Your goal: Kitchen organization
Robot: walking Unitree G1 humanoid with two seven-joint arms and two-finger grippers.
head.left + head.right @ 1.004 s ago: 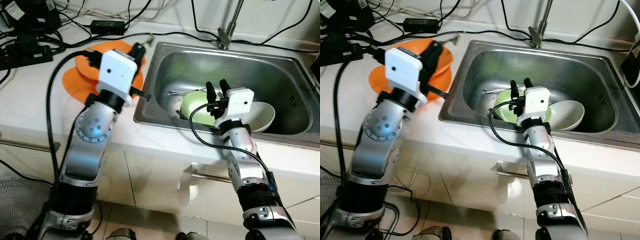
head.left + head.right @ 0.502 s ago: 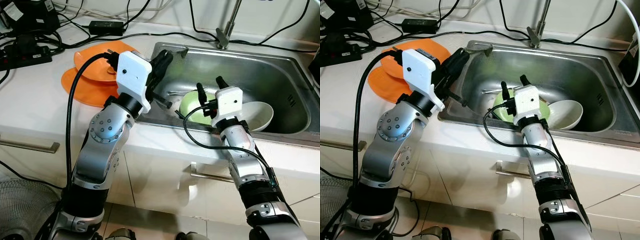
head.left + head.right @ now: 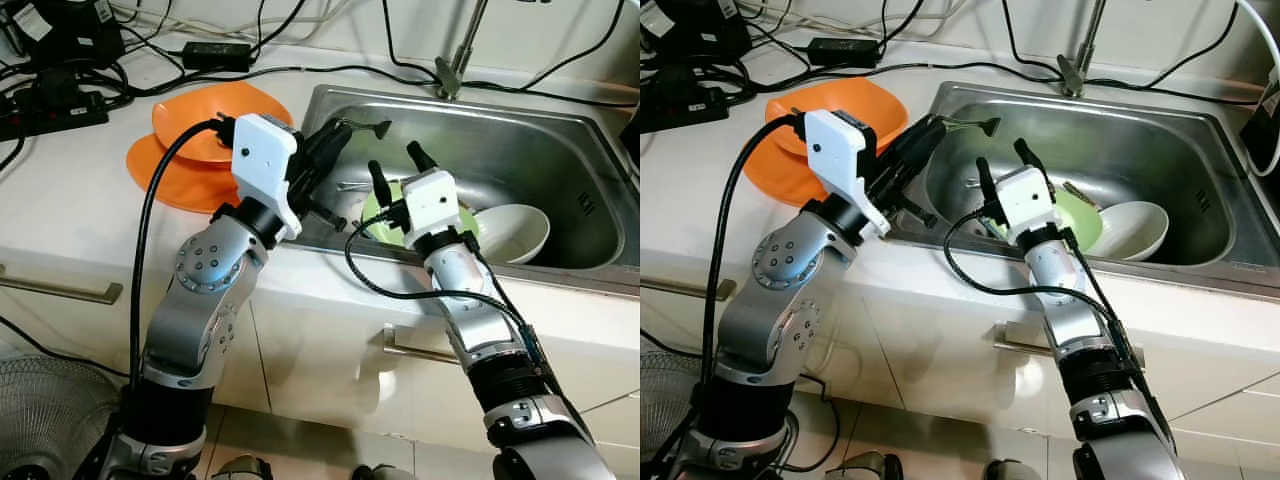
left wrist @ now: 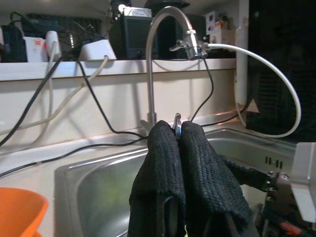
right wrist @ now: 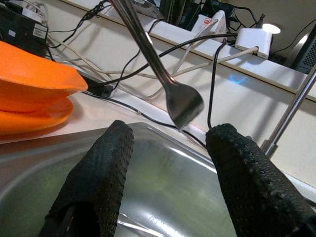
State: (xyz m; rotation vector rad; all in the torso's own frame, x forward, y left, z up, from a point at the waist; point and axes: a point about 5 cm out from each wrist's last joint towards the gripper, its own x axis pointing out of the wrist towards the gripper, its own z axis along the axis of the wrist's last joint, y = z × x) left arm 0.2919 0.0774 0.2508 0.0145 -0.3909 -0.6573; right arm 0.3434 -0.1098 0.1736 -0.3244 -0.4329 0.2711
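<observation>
Spatula [image 3: 362, 127] pinched in the closed left hand [image 3: 335, 140], head sticking out past its fingertips over the sink [image 3: 560, 150]. Right hand [image 3: 398, 168] spread wide and empty just beside it, above the green bowl [image 3: 1078, 218]; white bowl [image 3: 522, 233] farther off, orange plates [image 3: 185, 150] on the table [image 3: 60, 200] behind the left hand. Left wrist view: fingers [image 4: 165, 163] pressed together on a thin metal handle, faucet [image 4: 165, 29] beyond. Right wrist view: spatula head [image 5: 182, 103] between the parted fingers [image 5: 106, 168].
</observation>
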